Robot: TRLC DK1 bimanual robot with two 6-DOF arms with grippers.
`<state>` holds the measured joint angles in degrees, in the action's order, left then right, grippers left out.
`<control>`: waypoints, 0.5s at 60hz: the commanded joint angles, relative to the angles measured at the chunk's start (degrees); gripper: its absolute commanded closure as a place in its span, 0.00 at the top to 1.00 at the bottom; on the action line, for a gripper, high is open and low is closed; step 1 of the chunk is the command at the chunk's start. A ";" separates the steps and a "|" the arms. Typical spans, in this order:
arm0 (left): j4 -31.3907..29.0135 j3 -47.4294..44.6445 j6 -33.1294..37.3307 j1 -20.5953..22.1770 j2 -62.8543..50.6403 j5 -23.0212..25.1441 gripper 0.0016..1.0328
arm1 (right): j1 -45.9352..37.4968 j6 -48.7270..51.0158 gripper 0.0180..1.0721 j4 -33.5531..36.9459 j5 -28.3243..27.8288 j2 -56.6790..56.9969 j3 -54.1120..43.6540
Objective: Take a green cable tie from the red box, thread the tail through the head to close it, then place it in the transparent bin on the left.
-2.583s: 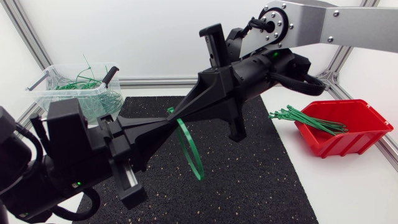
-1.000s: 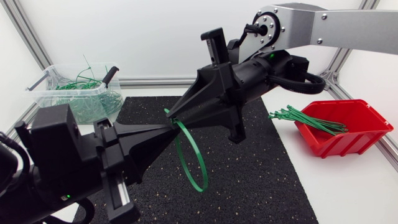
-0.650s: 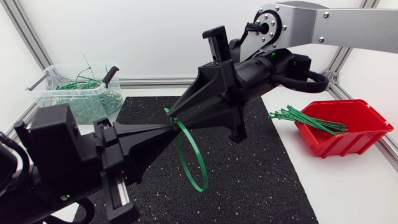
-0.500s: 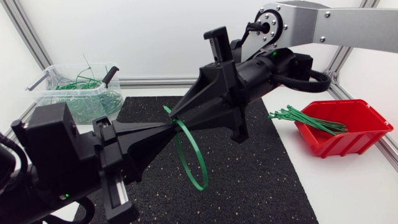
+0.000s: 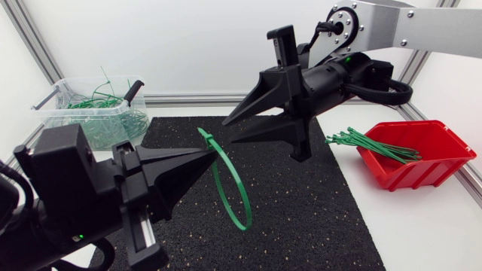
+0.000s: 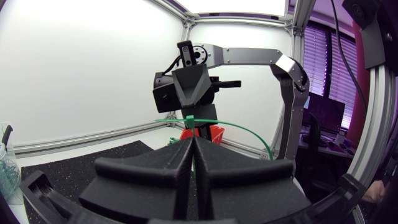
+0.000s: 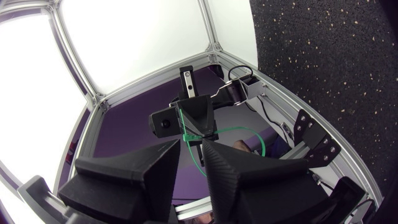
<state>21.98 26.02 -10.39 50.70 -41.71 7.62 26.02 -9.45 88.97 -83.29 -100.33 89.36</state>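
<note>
Above the black mat (image 5: pixel 316 211), left gripper (image 5: pixel 209 153) clamped on looped green cable tie (image 5: pixel 205 138); right gripper (image 5: pixel 228 132) spread apart nearby, holding nothing

Green cable tie (image 5: pixel 232 167) looped, upright midair

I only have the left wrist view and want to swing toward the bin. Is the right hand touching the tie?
Observer: No. In the head view the right hand is open, with neither finger on the cable tie.
Operator: Is the tie a closed loop? I see just an arc.
Observer: Yes, a full ring hangs from the tips of the left hand, above the black mat.
Operator: Where is the bin?
Observer: The transparent bin stands at the table's far left corner, with green ties inside.
</note>
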 commanded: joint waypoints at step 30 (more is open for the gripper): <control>0.61 1.23 0.99 0.46 -0.39 0.12 0.03 | -0.27 5.59 0.31 4.99 0.58 -8.56 9.08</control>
<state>21.93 26.02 -10.39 50.72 -41.71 7.62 25.39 -6.26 91.81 -82.67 -107.77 96.97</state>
